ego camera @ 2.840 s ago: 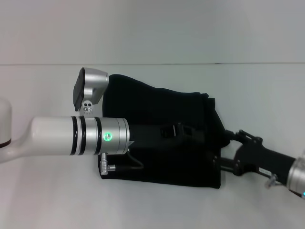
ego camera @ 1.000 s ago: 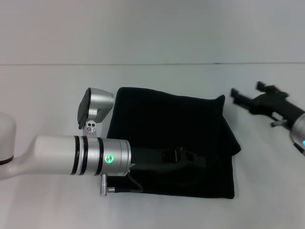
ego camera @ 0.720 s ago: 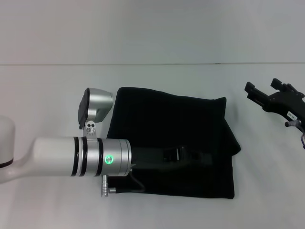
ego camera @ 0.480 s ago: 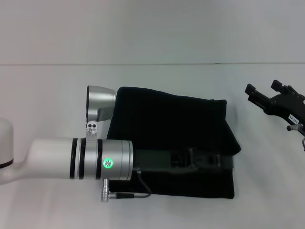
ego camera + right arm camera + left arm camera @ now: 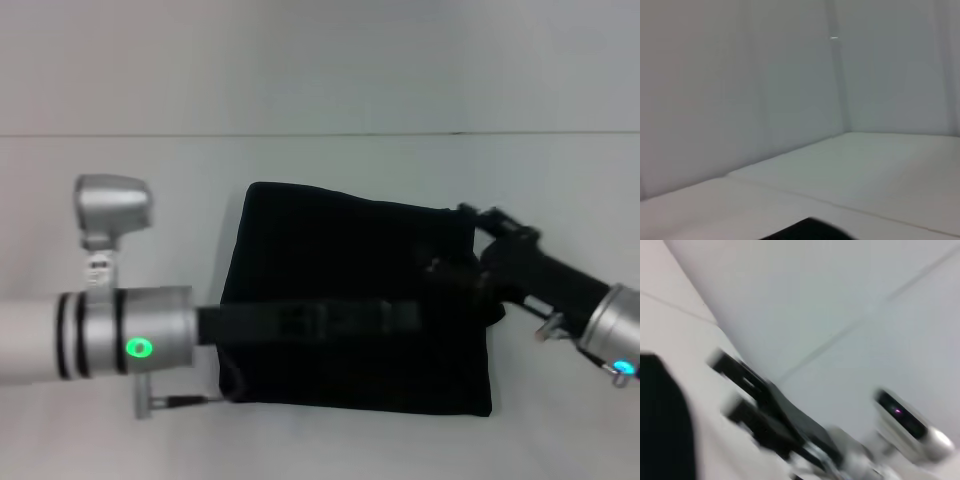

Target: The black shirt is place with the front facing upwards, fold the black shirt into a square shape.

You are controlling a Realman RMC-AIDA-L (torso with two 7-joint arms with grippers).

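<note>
Reaching right claw (image 5: 462, 243) hangs above black shirt (image 5: 340, 250).

A plain white bench (image 5: 330, 445) fills the scene; beyond its far edge rises a bare, pale grey wall (image 5: 320, 60).

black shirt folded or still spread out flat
Folded: the black shirt lies as a compact, roughly square block on the table; no sleeves or lettering show.

Worktop (image 5: 330, 440) I'm working over: plain white, meeting a pale wall at the back. Lying flat on it is the black shirt (image 5: 340, 260), folded to a rough rectangle, one rumpled edge on my right.
</note>
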